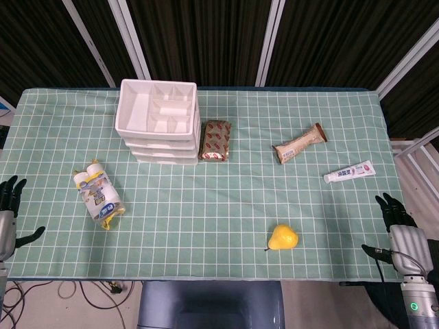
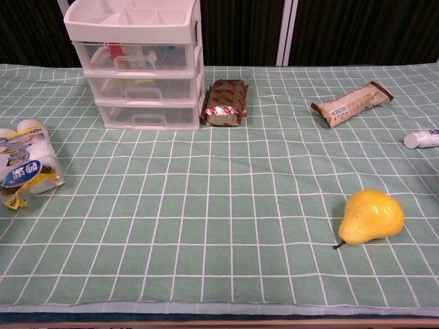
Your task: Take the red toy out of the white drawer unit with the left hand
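The white drawer unit (image 1: pixel 159 120) (image 2: pixel 137 62) stands at the back left of the table, all three clear-fronted drawers pushed in. Through the top drawer's front a red toy (image 2: pixel 116 52) shows faintly at the left side. My left hand (image 1: pixel 8 214) hangs at the table's left edge, fingers spread and holding nothing, far from the unit. My right hand (image 1: pixel 401 229) sits at the right edge near the front corner, fingers apart and empty. Neither hand appears in the chest view.
A pack of small bottles (image 1: pixel 99 194) (image 2: pixel 24 168) lies front left. A brown snack pack (image 1: pixel 215 140) (image 2: pixel 225 103) lies beside the unit. A wrapped bar (image 1: pixel 300 144), a toothpaste tube (image 1: pixel 350 172) and a yellow pear (image 1: pixel 282 238) (image 2: pixel 372 217) lie to the right.
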{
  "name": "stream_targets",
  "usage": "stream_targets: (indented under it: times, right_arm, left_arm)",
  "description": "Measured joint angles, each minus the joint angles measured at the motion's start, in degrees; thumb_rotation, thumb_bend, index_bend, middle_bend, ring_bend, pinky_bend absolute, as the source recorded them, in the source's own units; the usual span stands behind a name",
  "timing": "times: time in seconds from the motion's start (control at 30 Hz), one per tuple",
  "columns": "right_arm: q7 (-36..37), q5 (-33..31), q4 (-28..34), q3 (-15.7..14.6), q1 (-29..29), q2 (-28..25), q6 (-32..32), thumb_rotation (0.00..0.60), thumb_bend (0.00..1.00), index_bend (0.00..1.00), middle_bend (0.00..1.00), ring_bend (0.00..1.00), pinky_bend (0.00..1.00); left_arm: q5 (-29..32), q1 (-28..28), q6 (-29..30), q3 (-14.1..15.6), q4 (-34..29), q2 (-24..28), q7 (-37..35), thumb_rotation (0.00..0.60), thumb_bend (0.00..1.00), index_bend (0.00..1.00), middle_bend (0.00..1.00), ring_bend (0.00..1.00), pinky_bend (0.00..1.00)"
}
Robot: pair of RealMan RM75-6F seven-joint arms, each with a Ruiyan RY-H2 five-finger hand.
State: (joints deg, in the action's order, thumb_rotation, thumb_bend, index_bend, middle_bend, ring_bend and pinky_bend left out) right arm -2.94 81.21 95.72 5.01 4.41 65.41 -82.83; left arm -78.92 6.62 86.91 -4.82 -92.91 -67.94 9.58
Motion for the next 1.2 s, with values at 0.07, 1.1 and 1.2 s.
stream_targets:
  times: [0.07, 1.1, 1.2]
  right_arm:
    - [0.11, 0.10, -0.07, 0.01, -0.02, 0.03, -0.09, 0.600, 0.07, 0.00, 0.00, 0.00, 0.23]
    - [1.55, -1.49, 0.65, 0.39, 0.10, -0.46, 1.01, 0.600, 0.07, 0.00, 0.00, 0.00, 0.23]
    - [1.83, -1.73, 0.75, 0.45, 0.13, -0.56, 1.21, 0.600, 0.07, 0.00, 0.00, 0.00, 0.23]
  left_arm:
    - [0.02, -0.01, -0.06, -0.03, -0.01, -0.01, 0.09, 0.600, 0.02, 0.00, 0.00, 0.00, 0.00]
    - [5.27, 9.22, -9.09, -7.72, -9.46, -2.42, 2.93, 0.600, 0.41, 0.02, 0.85, 0.84, 0.86]
    - [10.56, 11.86, -12.87, -9.82, -11.50, -4.03, 2.83, 0.600, 0.42, 0.02, 0.89, 0.88, 0.89]
